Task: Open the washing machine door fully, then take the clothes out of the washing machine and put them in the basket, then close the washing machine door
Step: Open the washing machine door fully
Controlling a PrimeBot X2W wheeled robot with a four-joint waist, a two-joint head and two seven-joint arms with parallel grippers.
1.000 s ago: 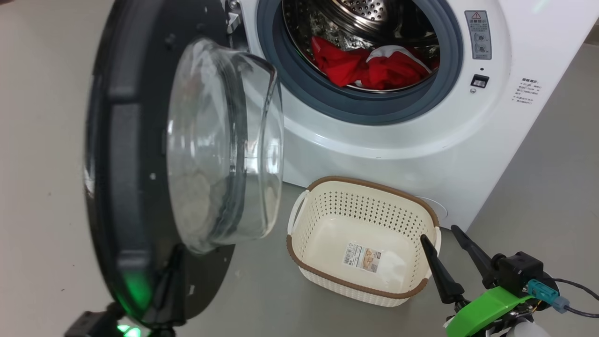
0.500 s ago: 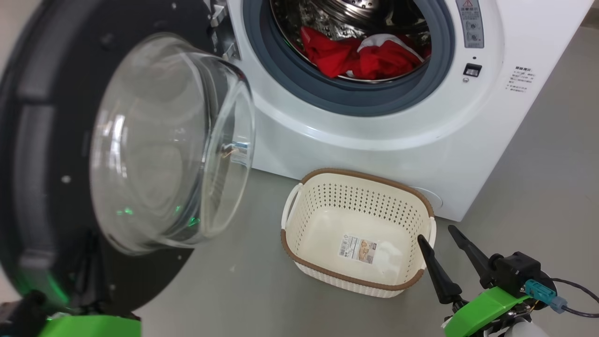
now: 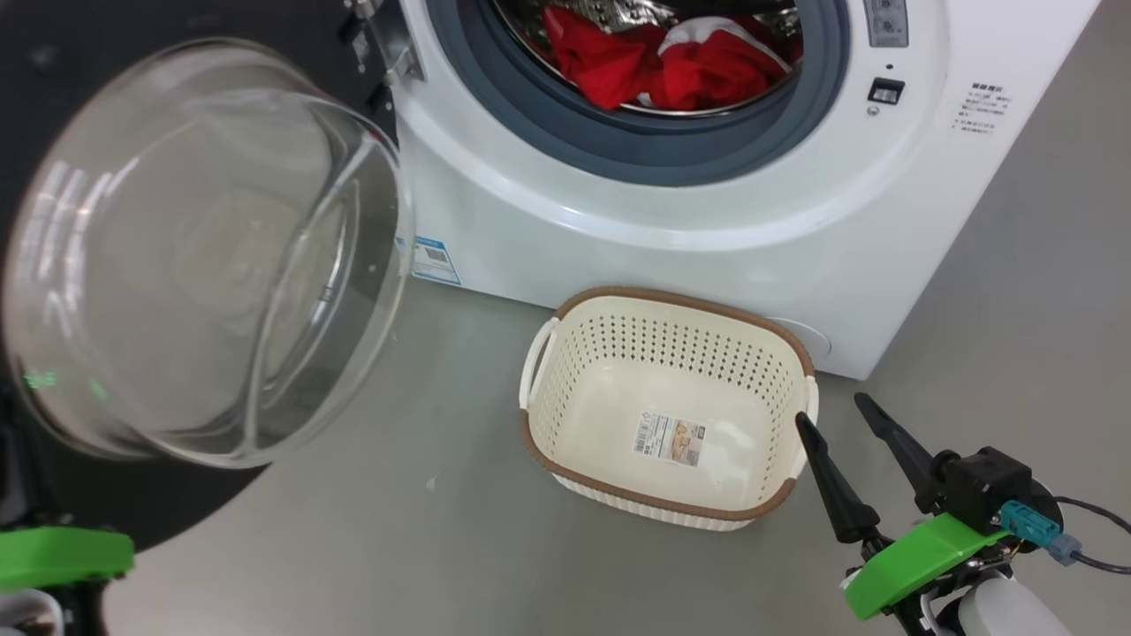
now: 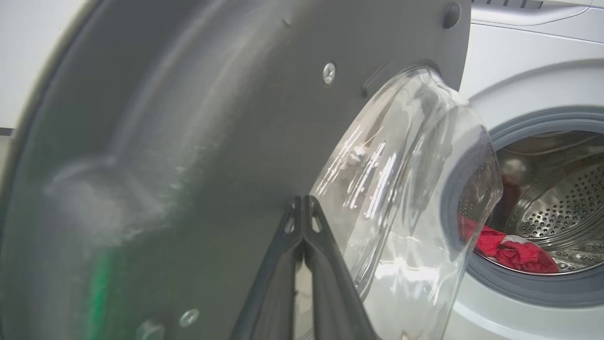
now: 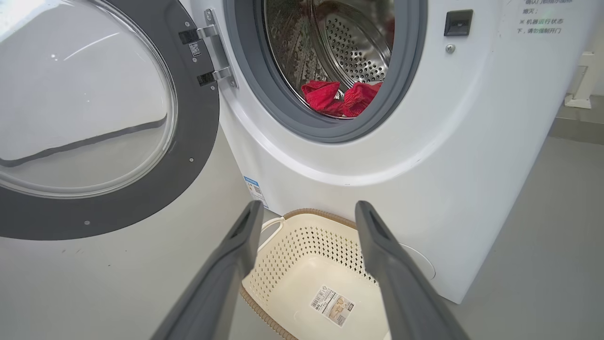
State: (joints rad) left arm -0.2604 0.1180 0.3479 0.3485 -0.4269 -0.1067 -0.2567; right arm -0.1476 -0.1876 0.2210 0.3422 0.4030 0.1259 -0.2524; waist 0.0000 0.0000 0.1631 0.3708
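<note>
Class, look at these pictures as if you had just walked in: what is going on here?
The job is unloading a washing machine. The washing machine door stands swung wide open, with the shut left claw close by its dark inner face. The red clothes lie in the drum, none taken out yet. The basket sits on the floor before the machine, holding only a sticker. The open right claw hovers beside it, holding nothing.
</note>
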